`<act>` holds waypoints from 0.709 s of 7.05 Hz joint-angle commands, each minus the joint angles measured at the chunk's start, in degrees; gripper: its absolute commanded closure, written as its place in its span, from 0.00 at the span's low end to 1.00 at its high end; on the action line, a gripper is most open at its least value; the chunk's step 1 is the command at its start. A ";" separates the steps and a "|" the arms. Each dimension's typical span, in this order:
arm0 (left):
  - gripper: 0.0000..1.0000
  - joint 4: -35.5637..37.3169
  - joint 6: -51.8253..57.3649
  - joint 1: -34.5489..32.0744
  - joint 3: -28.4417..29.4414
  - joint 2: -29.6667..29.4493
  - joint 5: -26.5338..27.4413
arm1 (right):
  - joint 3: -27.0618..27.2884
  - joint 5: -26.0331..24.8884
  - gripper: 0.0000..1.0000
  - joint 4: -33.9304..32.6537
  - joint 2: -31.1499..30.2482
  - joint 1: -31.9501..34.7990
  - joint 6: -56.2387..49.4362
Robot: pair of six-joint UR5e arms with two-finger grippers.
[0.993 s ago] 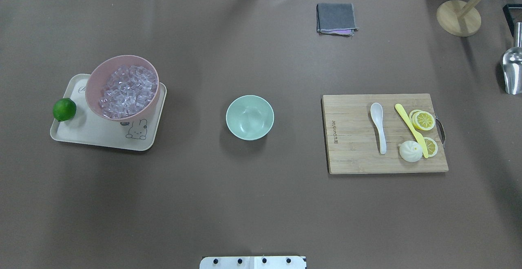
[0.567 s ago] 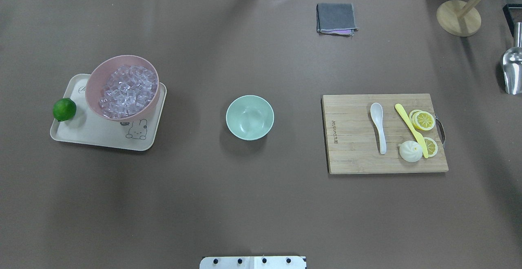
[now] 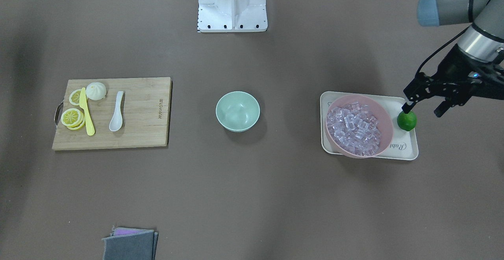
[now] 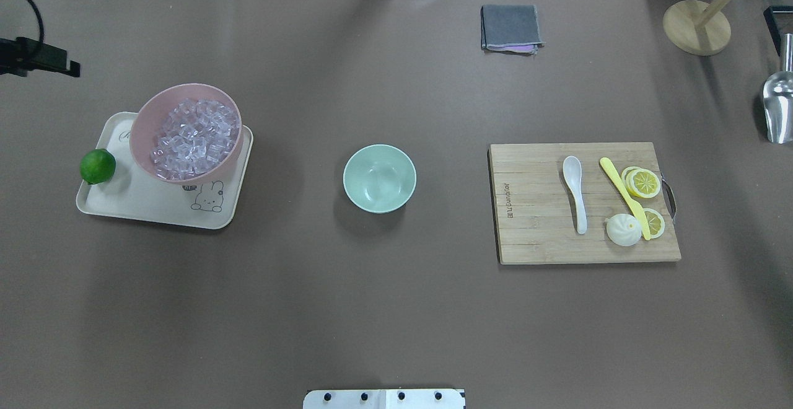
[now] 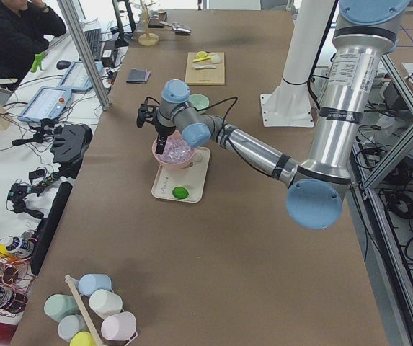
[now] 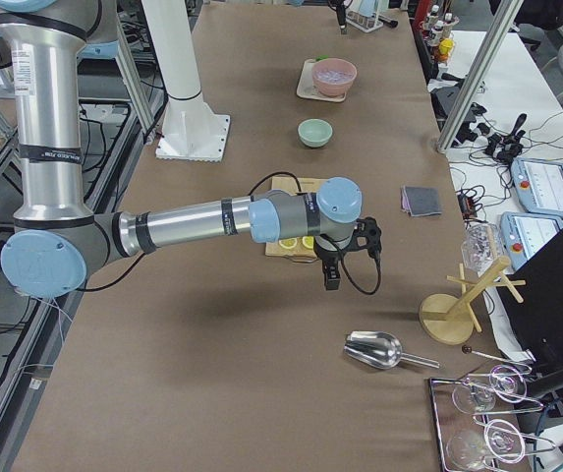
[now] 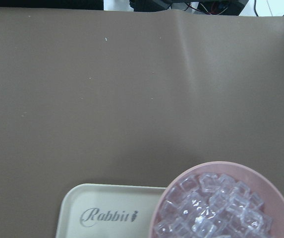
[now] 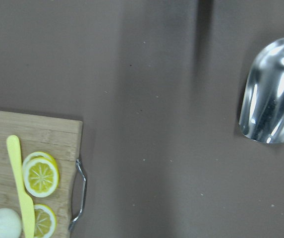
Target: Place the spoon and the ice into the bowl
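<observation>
The white spoon (image 4: 575, 192) lies on the wooden cutting board (image 4: 533, 235) at the right; it also shows in the front view (image 3: 117, 112). The ice (image 4: 195, 139) fills a pink bowl (image 4: 141, 133) on a cream tray (image 4: 148, 207) at the left, and shows in the left wrist view (image 7: 216, 208). The mint-green bowl (image 4: 379, 178) stands empty in the middle. My left gripper (image 3: 423, 109) is open and empty, hovering just outside the tray near the lime (image 3: 406, 121). My right gripper (image 6: 332, 280) hangs beyond the board's handle end; it is open and empty.
A yellow knife (image 4: 622, 195), lemon slices (image 4: 643, 183) and a white bun (image 4: 623, 230) share the board. A metal scoop (image 4: 779, 108) lies at the far right edge, a grey cloth (image 4: 510, 28) and a wooden stand (image 4: 697, 28) at the back.
Part of my left gripper has come into the overhead view at the left edge, behind the tray. Nothing on the table has moved.
</observation>
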 commanded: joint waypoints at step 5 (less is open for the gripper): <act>0.10 -0.31 -5.23 12.71 6.53 -6.21 10.92 | 3.64 -0.74 0.00 15.05 1.23 -9.89 30.58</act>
